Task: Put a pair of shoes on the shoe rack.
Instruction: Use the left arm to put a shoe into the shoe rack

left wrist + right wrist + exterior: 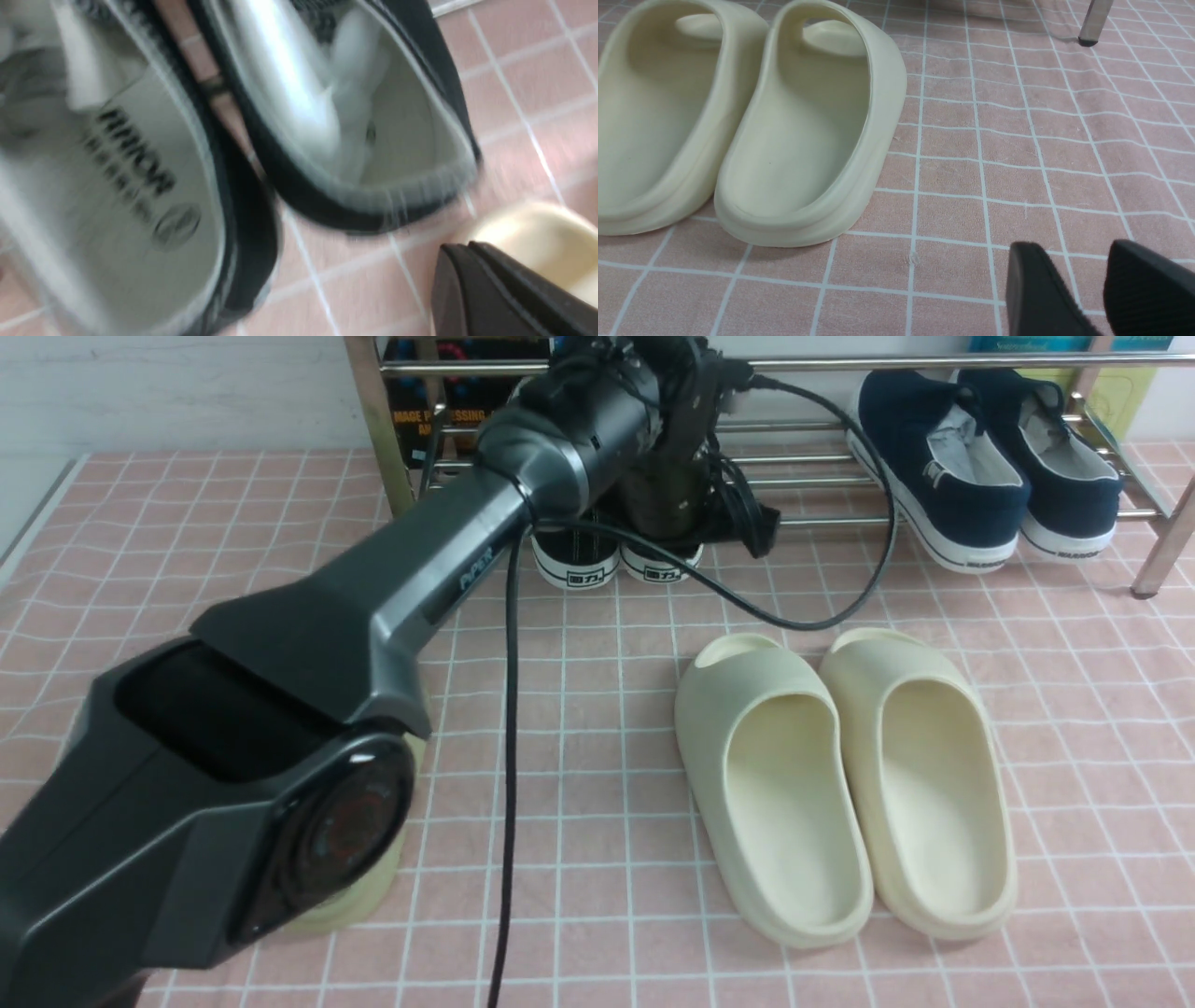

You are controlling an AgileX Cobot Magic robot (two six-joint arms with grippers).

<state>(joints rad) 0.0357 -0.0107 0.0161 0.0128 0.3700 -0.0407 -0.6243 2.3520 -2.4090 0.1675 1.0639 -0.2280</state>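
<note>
The two black sneakers stand side by side at the left front of the chrome shoe rack; their white heels stick out toward me. My left arm reaches over them, and its wrist hides their uppers and the left gripper in the front view. The left wrist view is blurred and looks down into both sneakers. The left gripper hangs behind their heels with its fingers pressed together and holds nothing. My right gripper is open and empty, low over the pink tiled mat.
Two navy slip-on shoes sit on the rack's right side. A pair of cream slides lies mid-floor, also in the right wrist view. A green slide peeks from under my left arm. A black cable hangs down.
</note>
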